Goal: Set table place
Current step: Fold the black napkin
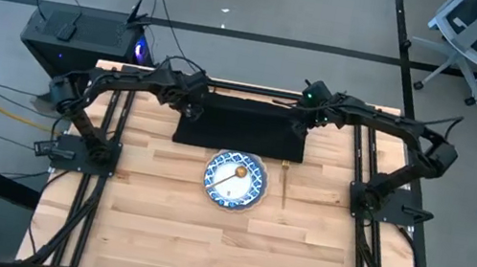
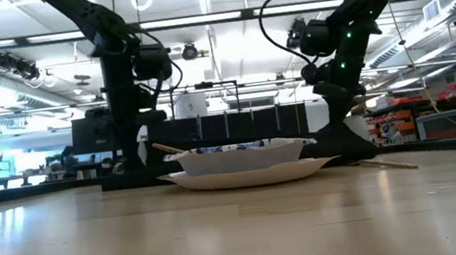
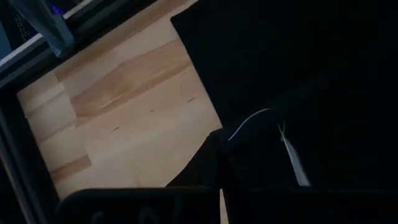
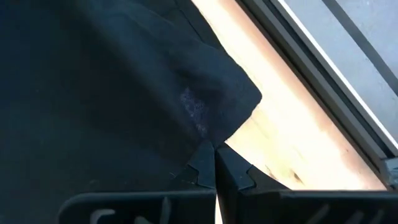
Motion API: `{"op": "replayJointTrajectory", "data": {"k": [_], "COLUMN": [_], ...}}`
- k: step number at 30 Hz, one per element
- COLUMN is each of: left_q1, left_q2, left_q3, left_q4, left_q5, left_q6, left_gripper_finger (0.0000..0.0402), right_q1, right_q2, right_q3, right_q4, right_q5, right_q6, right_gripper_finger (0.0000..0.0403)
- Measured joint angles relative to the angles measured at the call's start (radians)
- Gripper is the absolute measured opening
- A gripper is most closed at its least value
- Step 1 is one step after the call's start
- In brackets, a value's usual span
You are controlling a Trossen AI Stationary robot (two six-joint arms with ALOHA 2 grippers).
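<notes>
A black cloth napkin [image 1: 242, 126] lies spread at the far middle of the light-wood table [image 1: 163, 237]. My left gripper [image 1: 191, 108] is shut at its far left corner, and my right gripper [image 1: 306, 123] is shut at its far right corner. Nearer the middle, a blue-and-white patterned dish [image 1: 234, 179] sits on a round plate [image 2: 243, 175]. A thin gold spoon [image 1: 233, 177] rests slanted in the dish. A gold fork [image 1: 286, 186] lies flat on the wood just to the right of the plate. My left gripper has the napkin's left corner [image 3: 214, 152] between its shut fingers, slanting down from above. Dark cloth against dark fingers hides the exact hold. The cloth rises in a fold toward the fingers. My right gripper pinches the napkin's right corner [image 4: 211, 138] at the tips of its two fingers [image 4: 200, 167], slanting down from above. The corner is bunched into a point, and the cloth spreads away from it over the table.
Black metal rails [image 1: 255, 91] edge the table just beyond the napkin's far side. The arm bases [image 1: 79, 148] [image 1: 382, 201] stand at the left and right edges. Bare wood stretches from the plate to the near edge.
</notes>
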Motion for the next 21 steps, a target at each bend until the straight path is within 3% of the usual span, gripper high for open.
{"op": "replayJointTrajectory", "data": {"k": [16, 21], "left_q1": [0.037, 0.040], "left_q2": [0.034, 0.034], "left_q3": [0.000, 0.000], "left_q4": [0.059, 0.079], "left_q5": [0.001, 0.001], "left_q6": [-0.001, -0.001], "left_gripper_finger": [0.0008, 0.0057], "right_q1": [-0.019, -0.030], "right_q2": [0.032, 0.032], "right_q3": [0.000, 0.000], "right_q4": [0.055, 0.054], "right_q5": [0.015, 0.012], "right_q6": [0.042, 0.051], "right_gripper_finger": [0.0010, 0.0015]}}
